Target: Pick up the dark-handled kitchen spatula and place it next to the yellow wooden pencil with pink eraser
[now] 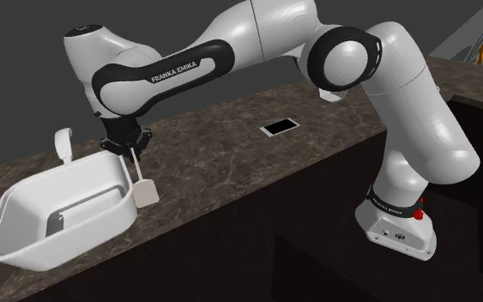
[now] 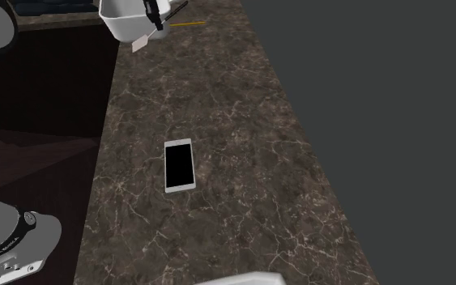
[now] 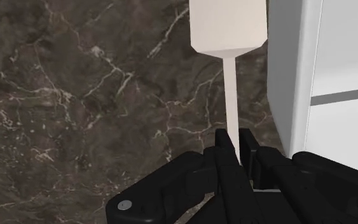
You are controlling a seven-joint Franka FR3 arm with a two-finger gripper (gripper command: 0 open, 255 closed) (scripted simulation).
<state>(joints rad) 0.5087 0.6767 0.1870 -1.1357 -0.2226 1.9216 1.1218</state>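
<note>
My gripper (image 1: 130,147) is shut on the thin pale shaft of the spatula (image 1: 145,192). The spatula is held level over the dark marble counter (image 1: 231,163), close beside the outer wall of the white basin (image 1: 25,244). In the wrist view the fingers (image 3: 225,149) clasp the shaft, and the pale square blade (image 3: 228,25) lies beyond them, right next to the basin wall (image 3: 295,70). In the second exterior view the gripper (image 2: 155,16) and blade (image 2: 141,40) are at the far end of the counter. The yellow pencil (image 2: 189,24) lies on the counter just past them.
A white phone with a black screen (image 1: 280,127) (image 2: 179,165) lies flat mid-counter. A white faucet-like piece (image 1: 63,144) stands behind the basin. The counter's edge drops off to dark cabinets towards the arm's stand (image 1: 395,227).
</note>
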